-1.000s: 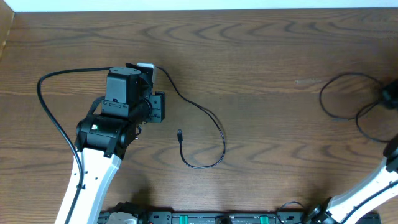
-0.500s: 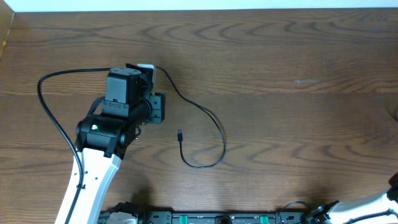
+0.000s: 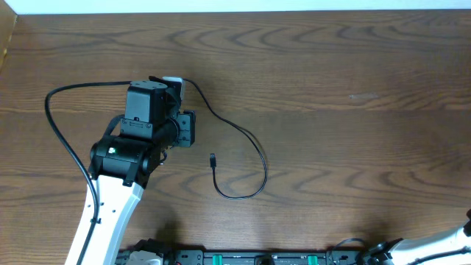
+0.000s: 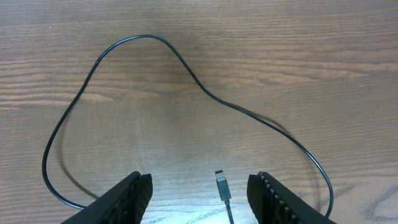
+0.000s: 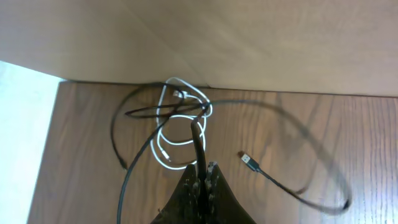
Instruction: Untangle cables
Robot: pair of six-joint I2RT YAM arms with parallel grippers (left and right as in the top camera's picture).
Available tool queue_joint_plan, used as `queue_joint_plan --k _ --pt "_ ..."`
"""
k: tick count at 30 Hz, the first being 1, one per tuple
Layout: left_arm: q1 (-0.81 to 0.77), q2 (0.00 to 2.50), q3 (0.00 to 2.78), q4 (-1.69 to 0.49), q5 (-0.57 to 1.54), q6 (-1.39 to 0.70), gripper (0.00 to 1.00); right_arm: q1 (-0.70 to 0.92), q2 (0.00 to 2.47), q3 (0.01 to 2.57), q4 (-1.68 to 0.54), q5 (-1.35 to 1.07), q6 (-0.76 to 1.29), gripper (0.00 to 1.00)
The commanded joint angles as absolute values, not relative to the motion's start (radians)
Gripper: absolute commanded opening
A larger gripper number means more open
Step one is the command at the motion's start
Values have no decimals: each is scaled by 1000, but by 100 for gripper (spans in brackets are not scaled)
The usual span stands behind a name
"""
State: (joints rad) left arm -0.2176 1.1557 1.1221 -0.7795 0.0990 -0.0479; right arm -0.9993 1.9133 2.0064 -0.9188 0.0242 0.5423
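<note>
The left claw (image 4: 199, 186) hangs half open over the bench (image 4: 311, 37), holding nothing; a loose black cable (image 4: 145, 36) loops ahead, its plug (image 4: 222, 185) between the fingers (image 4: 127, 196). The right claw (image 5: 203, 174) is pressed closed, apparently pinching a black strand (image 5: 199, 143) of the black-and-white tangle (image 5: 168, 115).

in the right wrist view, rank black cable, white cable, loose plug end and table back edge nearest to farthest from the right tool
1. black cable: pinched in the right tool, running up from its tips.
2. white cable: loop just left of the tips.
3. loose plug end: on the table to the right, only slightly farther.
4. table back edge: farthest, along the wall at top.
</note>
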Motion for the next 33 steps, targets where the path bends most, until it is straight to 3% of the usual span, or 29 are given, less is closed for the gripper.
queue_joint_plan --k 1,11,12,13,14,15,16,19,23,27,29,33 --pt "-215 1156 1129 -782 99 -42 56 -995 1962 2000 -930 53 557 1" --pt "-215 1156 1129 -783 124 -42 56 -995 2132 2000 -1010 31 481 1" --pt "-215 1156 1129 -783 124 -42 56 -996 2151 2000 -1018 31 481 6" --pt "-215 1156 1129 -783 124 -42 56 -996 2165 2000 -1024 31 481 13" --pt "-215 1156 1129 -784 124 -42 56 -996 2179 2000 -1031 31 481 40" --pt "-215 1156 1129 -784 124 -42 56 -996 2192 2000 -1038 31 481 60" --pt "-215 1156 1129 -784 124 -42 56 -996 2202 2000 -1044 31 480 73" --pt "-215 1156 1129 -784 124 -42 56 -993 2212 2000 -1048 31 462 89" --pt "-215 1156 1129 -780 124 -41 56 -987 2210 2001 -1052 -12 429 93" --pt "-215 1156 1129 -766 123 -41 56 -978 2210 2001 -1036 -368 381 93" --pt "-215 1156 1129 -762 123 -41 56 -958 2210 2001 -1022 -492 327 99" --pt "-215 1156 1129 -750 123 -42 56 -870 2210 2001 -1046 -550 211 99"
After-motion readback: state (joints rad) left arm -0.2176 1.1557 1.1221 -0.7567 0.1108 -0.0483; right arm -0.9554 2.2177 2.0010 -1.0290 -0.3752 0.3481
